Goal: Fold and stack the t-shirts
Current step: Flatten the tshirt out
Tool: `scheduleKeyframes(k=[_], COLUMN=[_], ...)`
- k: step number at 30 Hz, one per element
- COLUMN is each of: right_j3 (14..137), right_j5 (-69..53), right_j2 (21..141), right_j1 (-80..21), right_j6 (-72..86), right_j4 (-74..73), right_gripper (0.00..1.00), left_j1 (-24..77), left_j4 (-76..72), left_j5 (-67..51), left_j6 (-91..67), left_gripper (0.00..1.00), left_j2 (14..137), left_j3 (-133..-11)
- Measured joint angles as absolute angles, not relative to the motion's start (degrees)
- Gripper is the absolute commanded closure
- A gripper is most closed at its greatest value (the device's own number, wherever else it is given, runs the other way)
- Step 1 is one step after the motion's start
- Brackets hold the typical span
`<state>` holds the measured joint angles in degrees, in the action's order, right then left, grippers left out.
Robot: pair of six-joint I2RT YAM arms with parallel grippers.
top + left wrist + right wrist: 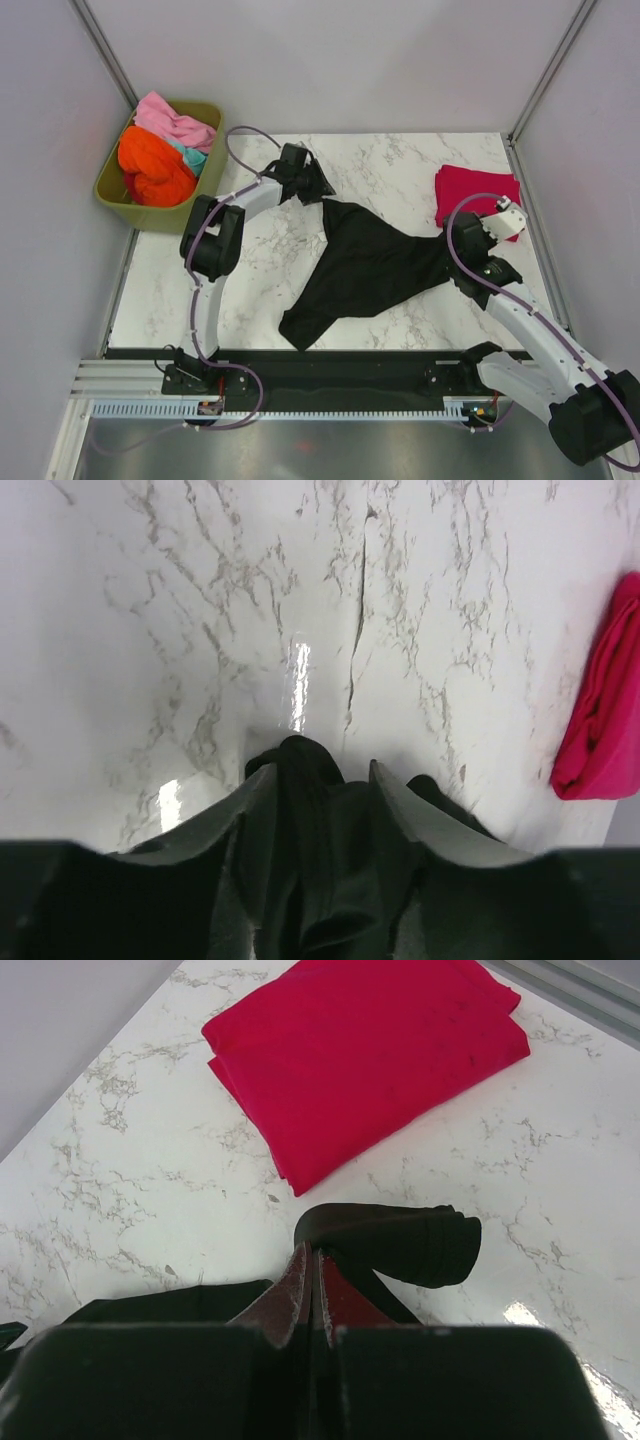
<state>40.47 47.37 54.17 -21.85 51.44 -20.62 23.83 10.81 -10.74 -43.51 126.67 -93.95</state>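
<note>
Left gripper (pixel 312 186) is closing on one bunched end of the black shirt (pixel 365 265). In my left wrist feed its fingers (pixel 225 815) are standing partly apart, with a thick fold of the cloth lying between them and poking out past the tips. Right gripper (pixel 452 243) is clamping the opposite end of the same shirt. On the right wrist feed I am seeing its fingers (pixel 290 1300) pressed almost together on a thin layer of black cloth, and a loose flap is curling over just beyond the tips.

Between the two grippers the black shirt is running as a crumpled band across the middle of the table (pixel 400 165), and one part of it is trailing toward the near edge (from above I cannot tell whether the ends at the grippers are lifted off the marble).

The red shirt (pixel 475 190) is lying folded flat at the far right of the table. It is just beyond the right gripper and near the black flap, but not touching it.

The tub (pixel 108 180) is sitting at the far left corner, well apart from both grippers. Inside it the pink shirt (pixel 170 120) is lying at the far end and the orange shirt (pixel 155 172) is bunching at the near end. A strip of the teal shirt (pixel 195 158) is showing between them on the right side.
</note>
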Motion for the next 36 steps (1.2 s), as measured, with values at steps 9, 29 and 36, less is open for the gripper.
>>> scheduleKeyframes(k=[9, 29, 36], right_j3=[40.47, 51.88, 63.42], right_j5=[47.24, 38.74, 33.58], right_j2=[54.26, 53.71, 53.3], right_j1=[-21.85, -21.85, -21.87], right_j6=[51.42, 42.59, 37.74], right_j4=[-20.6, -22.37, -27.29], right_gripper=[1.0, 1.0, 1.0], left_j1=[24.75, 20.23, 20.34], left_j4=[11.7, 15.59, 21.89], left_j5=[-11.05, 0.64, 8.16], left_j6=[-45.15, -43.55, -41.43], left_gripper=[0.98, 0.98, 0.98], left_j2=[129.78, 85.84, 72.01], left_j3=[-95.64, -80.6, -79.79])
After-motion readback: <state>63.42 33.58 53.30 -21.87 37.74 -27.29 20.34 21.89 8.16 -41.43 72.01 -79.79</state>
